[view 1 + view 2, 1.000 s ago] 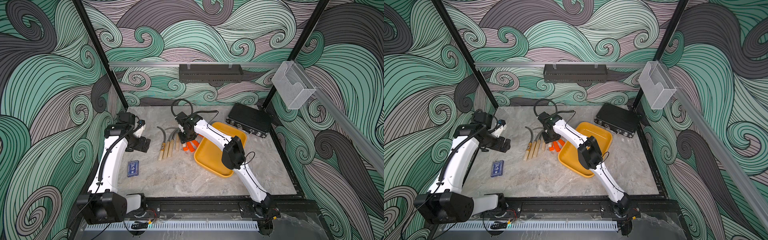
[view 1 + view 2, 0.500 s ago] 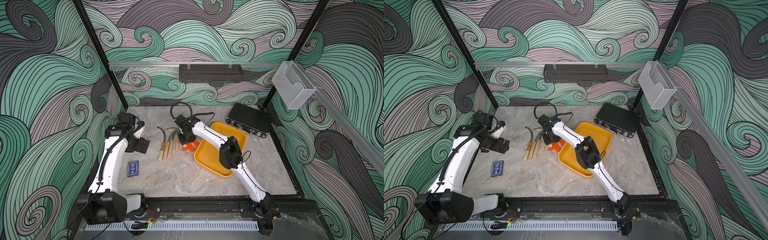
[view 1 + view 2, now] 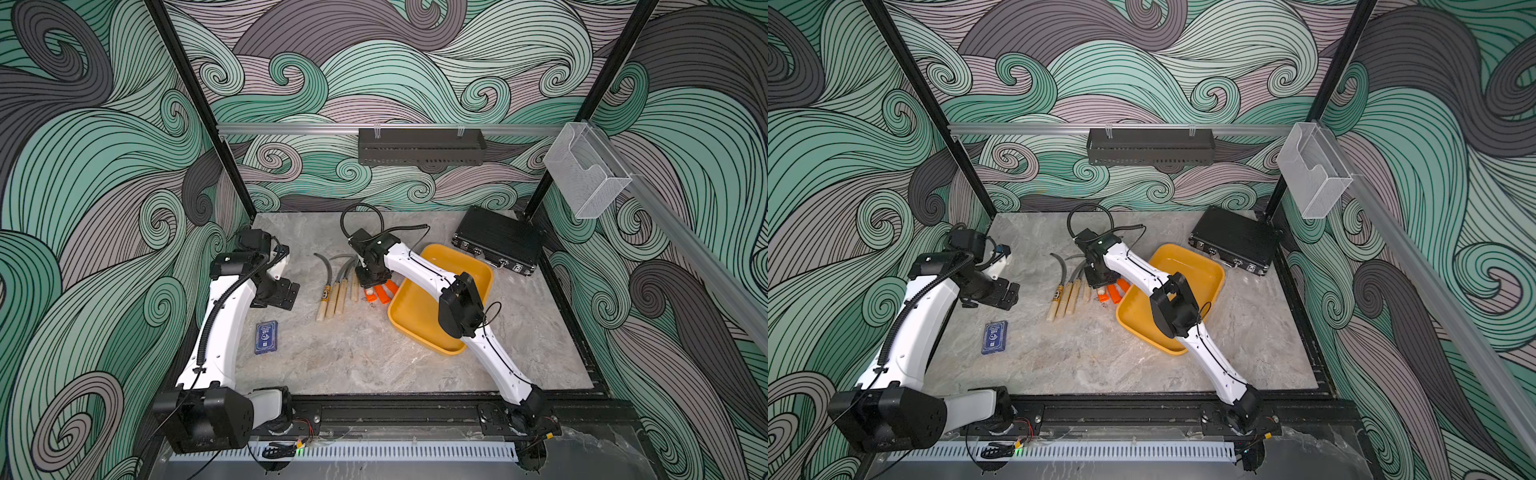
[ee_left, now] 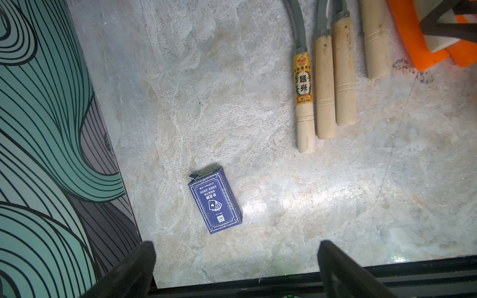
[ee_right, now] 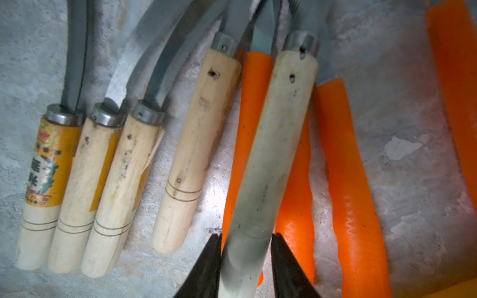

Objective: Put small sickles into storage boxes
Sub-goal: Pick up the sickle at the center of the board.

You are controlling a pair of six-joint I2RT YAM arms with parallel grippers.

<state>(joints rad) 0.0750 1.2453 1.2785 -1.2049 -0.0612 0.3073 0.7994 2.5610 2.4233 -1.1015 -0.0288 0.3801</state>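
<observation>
**Inspector:** Margins and free room?

**Arm:** The small sickles (image 3: 336, 286) lie in a row mid-table, outside the tray, blades toward the back wall. Their orange handles (image 3: 382, 293) sit just beside the yellow-orange tray (image 3: 415, 320), which is set at an angle to the edges of the table (image 3: 353, 365). A black ribbed case (image 3: 498, 243) lies near the tray's far corner, by the right rear post. A blue playing-card box (image 3: 266, 337) lies well apart from the sickles, on my left arm's side. Bare table runs between it and the tray.

**Inspector:** Posture?

**Arm:** My right arm (image 3: 419, 272) reaches from its base at the near edge across the tray. Its elbow is raised above the tray and its wrist is bent down onto the sickles. My left arm (image 3: 224, 324) stands folded near the left wall.

**Inspector:** Jaws?

**Arm:** My right jaws pinch the butt end of a pale-handled sickle (image 5: 273, 154), one finger against each side. That sickle lies across orange handles. My left jaws are spread wide above bare table.

**Inspector:** Differences between views?

**Arm:** Both top views hide the pinch under my wrist; the right wrist view shows it, with four more wooden handles side by side. The wrist views show a printed yellow label (image 4: 304, 77) on the outermost handle, too small to read in the top views. The tray's inside shows only in the top views.
</observation>
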